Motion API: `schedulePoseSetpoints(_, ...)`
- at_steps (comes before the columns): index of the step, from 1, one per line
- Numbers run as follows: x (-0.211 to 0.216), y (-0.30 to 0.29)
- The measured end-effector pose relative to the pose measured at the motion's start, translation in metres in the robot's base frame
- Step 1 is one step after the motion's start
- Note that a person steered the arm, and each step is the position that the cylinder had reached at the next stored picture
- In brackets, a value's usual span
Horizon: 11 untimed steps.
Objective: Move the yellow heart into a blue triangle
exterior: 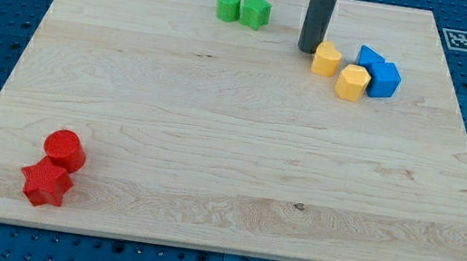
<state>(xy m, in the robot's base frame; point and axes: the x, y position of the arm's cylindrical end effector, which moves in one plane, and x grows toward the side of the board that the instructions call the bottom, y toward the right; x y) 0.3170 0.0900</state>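
A yellow heart-like block (326, 58) lies near the view's top right on the wooden board (213, 146). My tip (307, 49) stands just left of it, touching or nearly touching its left edge. A second yellow block, six-sided (352, 81), sits right below and to the right of the heart. A blue triangle-like block (369, 56) lies to the right of the heart, partly behind a blue cube-like block (383, 79) that touches the six-sided yellow block.
A green round block (228, 5) and a green star (255, 11) sit side by side at the view's top centre. A red cylinder (64, 150) and a red star (46, 182) sit at the bottom left. A marker tag (456, 38) is at the top right corner.
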Motion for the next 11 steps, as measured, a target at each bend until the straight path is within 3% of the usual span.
schedulePoseSetpoints(2,0.001,0.016)
schedulePoseSetpoints(4,-0.007,-0.015)
schedulePoseSetpoints(7,0.033,-0.025)
schedulePoseSetpoints(11,0.035,0.021)
